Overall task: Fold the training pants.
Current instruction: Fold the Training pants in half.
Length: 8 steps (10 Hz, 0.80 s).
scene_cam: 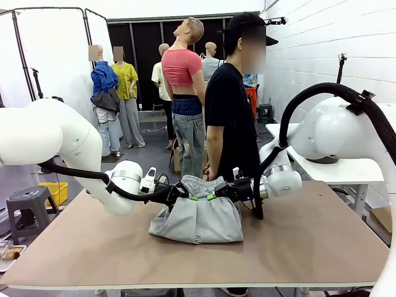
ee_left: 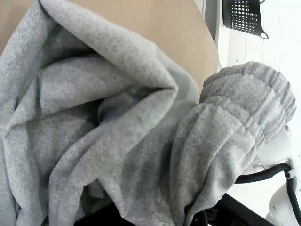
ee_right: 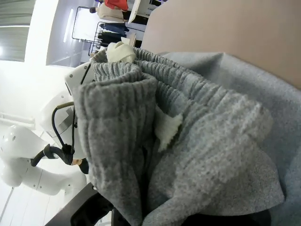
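The light grey training pants (scene_cam: 197,218) hang bunched over the middle of the table, waistband up. My left gripper (scene_cam: 185,195) is shut on the left side of the waistband, and my right gripper (scene_cam: 218,195) is shut on the right side, the two close together. In the left wrist view the grey fabric (ee_left: 108,127) drapes over my fingers and hides them. In the right wrist view the gathered elastic waistband (ee_right: 141,89) and a white drawstring end (ee_right: 167,129) lie right over my fingers.
A person in a black shirt (scene_cam: 232,117) stands at the far edge of the brown table (scene_cam: 322,241), right behind the pants. A white side table (scene_cam: 334,170) stands to the right, and a grey stool (scene_cam: 28,207) to the left.
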Motion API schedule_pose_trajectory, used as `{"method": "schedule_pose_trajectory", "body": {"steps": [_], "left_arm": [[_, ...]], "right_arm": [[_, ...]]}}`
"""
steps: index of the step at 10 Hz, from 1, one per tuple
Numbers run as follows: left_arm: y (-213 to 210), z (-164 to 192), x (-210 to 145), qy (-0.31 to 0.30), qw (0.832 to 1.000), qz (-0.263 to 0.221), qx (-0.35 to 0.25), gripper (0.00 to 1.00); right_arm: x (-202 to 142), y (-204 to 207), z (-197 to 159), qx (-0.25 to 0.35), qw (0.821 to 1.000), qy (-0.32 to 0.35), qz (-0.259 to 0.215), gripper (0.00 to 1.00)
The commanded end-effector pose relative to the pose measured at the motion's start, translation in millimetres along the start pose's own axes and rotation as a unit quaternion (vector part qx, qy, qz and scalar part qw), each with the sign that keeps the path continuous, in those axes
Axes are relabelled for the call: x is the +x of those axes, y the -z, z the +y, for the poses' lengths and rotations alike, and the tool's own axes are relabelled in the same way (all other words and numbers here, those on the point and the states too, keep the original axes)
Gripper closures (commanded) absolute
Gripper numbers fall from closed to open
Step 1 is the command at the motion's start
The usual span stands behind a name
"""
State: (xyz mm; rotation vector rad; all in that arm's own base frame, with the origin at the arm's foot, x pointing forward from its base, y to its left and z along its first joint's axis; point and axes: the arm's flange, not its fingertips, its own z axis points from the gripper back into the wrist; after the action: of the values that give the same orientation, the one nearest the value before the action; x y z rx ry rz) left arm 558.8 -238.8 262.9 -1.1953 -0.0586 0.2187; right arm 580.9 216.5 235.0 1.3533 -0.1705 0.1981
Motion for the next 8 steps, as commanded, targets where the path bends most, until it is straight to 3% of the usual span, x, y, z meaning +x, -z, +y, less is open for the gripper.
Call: {"method": "schedule_pose_trajectory", "body": {"steps": [1, 5, 8], "left_arm": [[-42.3, 30.3, 20.6, -0.024, 0.997, -0.048, 0.06, 0.77], [-56.7, 25.5, 19.4, -0.034, 0.994, -0.068, 0.079, 0.0], [-83.2, 0.8, 17.7, 0.006, 0.992, -0.102, 0.068, 0.0]], "right_arm": [[19.7, -51.9, -14.5, -0.044, 0.997, 0.018, -0.054, 0.8], [15.2, -73.0, -8.5, -0.08, 0.994, 0.027, -0.063, 0.02], [15.4, -94.8, 9.2, -0.087, 0.992, 0.003, -0.089, 0.0]]}}
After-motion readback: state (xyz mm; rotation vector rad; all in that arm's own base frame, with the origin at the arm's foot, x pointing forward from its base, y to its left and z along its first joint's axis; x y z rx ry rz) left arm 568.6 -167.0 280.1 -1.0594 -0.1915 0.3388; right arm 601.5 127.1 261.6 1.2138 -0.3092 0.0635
